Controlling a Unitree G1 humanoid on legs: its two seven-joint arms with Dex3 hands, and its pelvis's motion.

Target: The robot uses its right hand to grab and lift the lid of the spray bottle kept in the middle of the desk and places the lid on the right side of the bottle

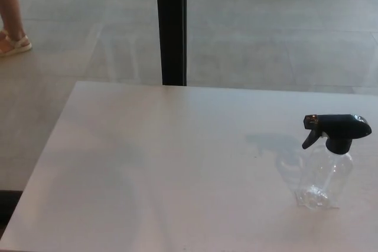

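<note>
We note a clear, colourless spray bottle (323, 178) with a black lid (338, 128); the nozzle tip carries a small orange mark. The desk (165, 163) is plain pale beige, unpatterned. The floor (266, 28) is grey with faint tile lines. The post (172, 26) is black. The person's sandal (14, 45) is tan-brown.

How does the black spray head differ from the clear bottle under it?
The spray head is black and opaque; the bottle body is clear, so the desk shows through it. The spray head stretches sideways, nozzle pointing left; the bottle body stands upright. They are joined, the head still on.
</note>
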